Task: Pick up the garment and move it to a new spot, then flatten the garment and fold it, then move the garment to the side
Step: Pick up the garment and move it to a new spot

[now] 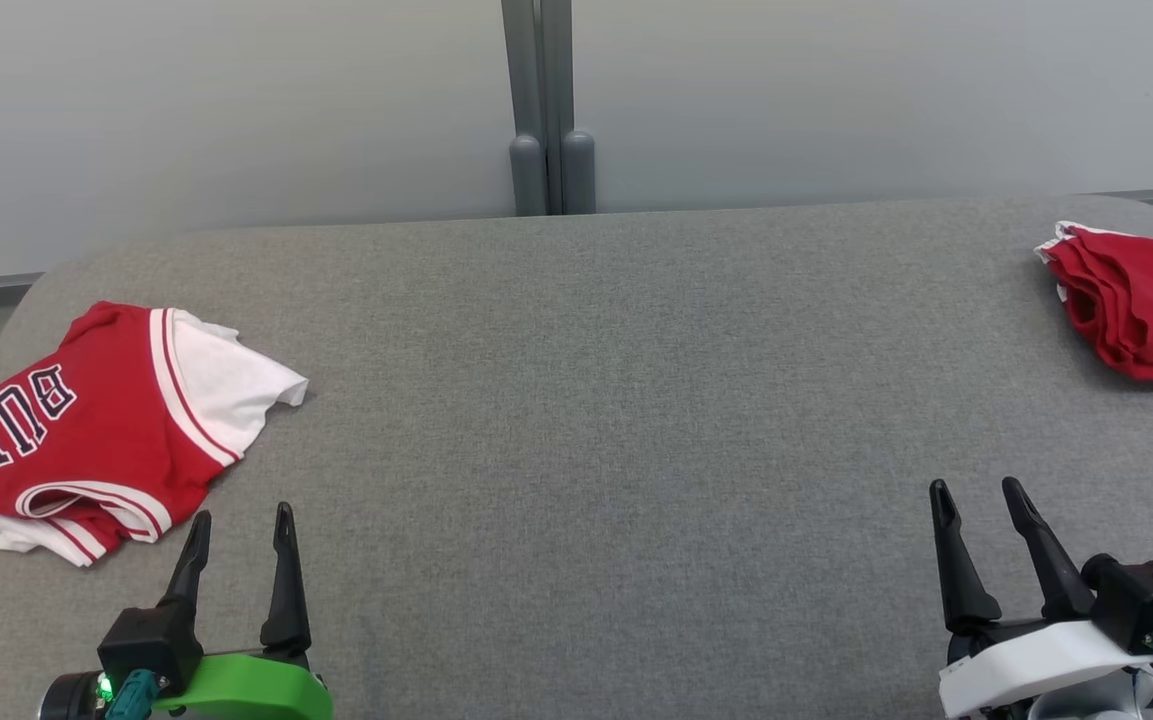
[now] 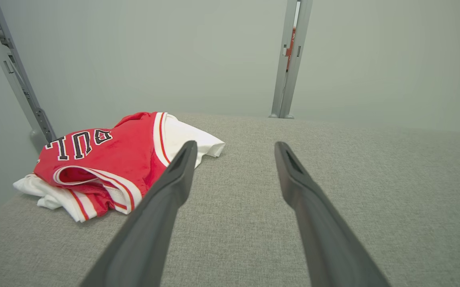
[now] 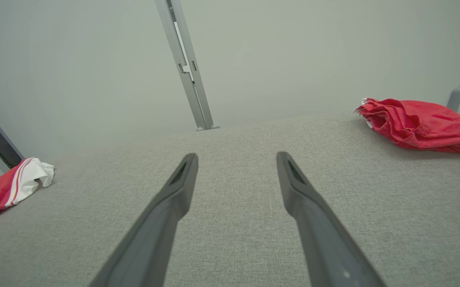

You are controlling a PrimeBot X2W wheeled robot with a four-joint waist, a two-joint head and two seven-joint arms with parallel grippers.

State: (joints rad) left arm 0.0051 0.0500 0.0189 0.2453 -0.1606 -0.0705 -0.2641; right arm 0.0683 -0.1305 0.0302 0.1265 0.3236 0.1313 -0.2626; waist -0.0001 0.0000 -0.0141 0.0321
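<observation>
A crumpled red-and-white jersey (image 1: 86, 430) lettered "BUL" lies at the left of the grey padded surface (image 1: 596, 400), just beside the left gripper (image 1: 241, 515), which is spread wide and empty. A grey post (image 1: 548, 110) stands behind centre. The right gripper (image 1: 976, 487) also gapes empty, and a bunched red garment (image 1: 1141, 305) lies far right.

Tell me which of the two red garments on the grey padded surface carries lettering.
The red-and-white jersey at the left, printed with dark letters; the plain red garment at the far right shows none.

Lab test bay — grey fabric-covered table (image 1: 576, 400), pale partition panels (image 1: 236, 100)
</observation>
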